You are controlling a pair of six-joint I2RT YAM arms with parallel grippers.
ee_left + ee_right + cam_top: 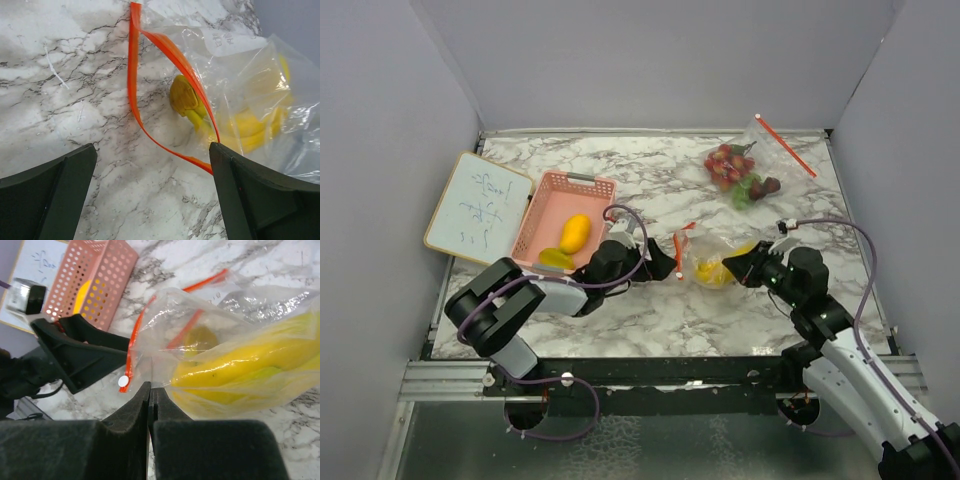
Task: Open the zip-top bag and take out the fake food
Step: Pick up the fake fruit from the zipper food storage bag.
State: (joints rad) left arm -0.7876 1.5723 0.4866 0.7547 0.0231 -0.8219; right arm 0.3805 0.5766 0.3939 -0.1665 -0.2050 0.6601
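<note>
Clear plastic bag (718,256), orange zip (133,75) gaping, lies on the worktop (620,160) holding yellow fake food (710,272). The right tool (150,387) is clamped on its film; the left tool (152,150) stands apart at the mouth. A pink basket (582,181) holds a yellow piece (574,232).

Left hand (663,262) low, fingers (50,200) spread wide, forearm stretched rightward from folded elbow. Right hand (150,390) extended leftward, fingers (210,450) pressed together, pinching film of zip-top bag (165,320).

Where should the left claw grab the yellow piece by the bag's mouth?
Pinch the yellow piece across its rounded body, probably entering through the mouth of the zip-top bag, which gapes toward the left gripper. The right gripper pinches the film.
</note>
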